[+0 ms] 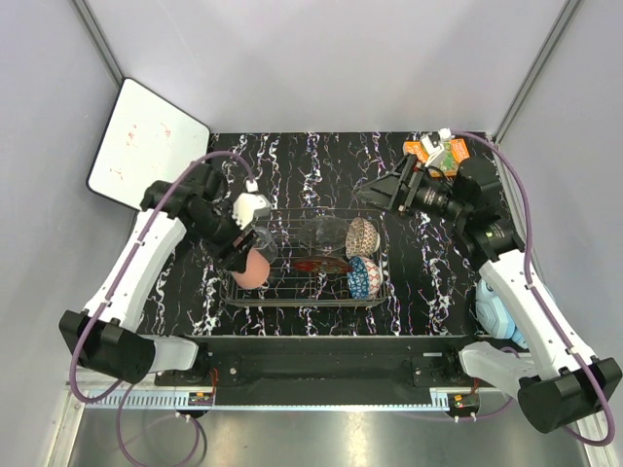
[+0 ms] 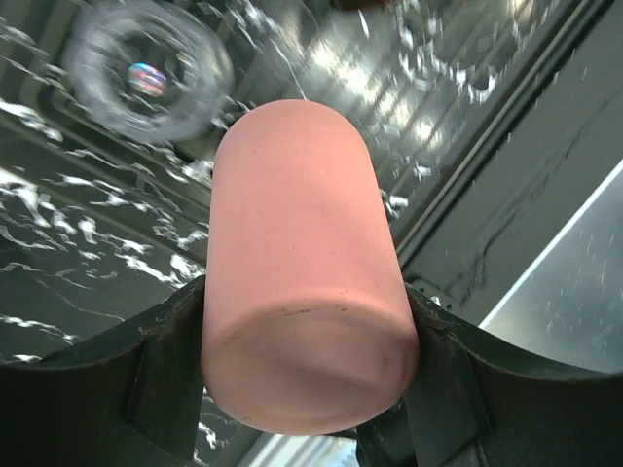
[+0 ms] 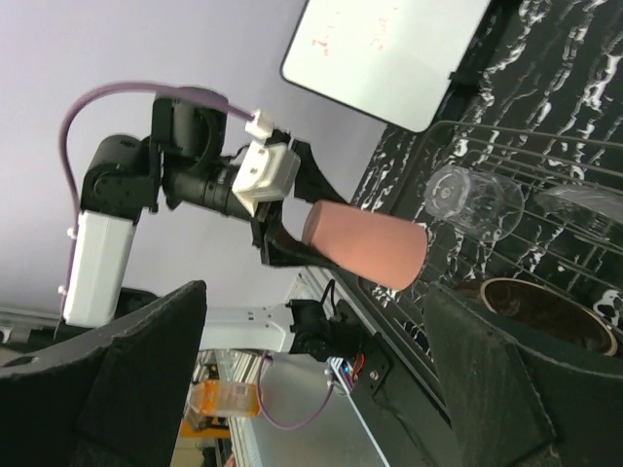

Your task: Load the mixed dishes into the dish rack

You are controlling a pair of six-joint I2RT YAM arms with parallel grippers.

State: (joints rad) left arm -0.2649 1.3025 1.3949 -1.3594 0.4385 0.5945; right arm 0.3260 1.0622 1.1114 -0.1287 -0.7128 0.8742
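matte salmon-pink cup, smooth cylinder, clamped in left hand, right hand spread empty

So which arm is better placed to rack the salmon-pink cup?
Left: the left gripper holds the salmon-pink cup at the left end of the metal-wire rack; the right gripper is open, empty.

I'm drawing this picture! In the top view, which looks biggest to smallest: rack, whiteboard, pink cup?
1. dish rack, only slightly ahead.
2. whiteboard, nearly as big, so the top two are unsure.
3. salmon-pink cup, clearly smallest.
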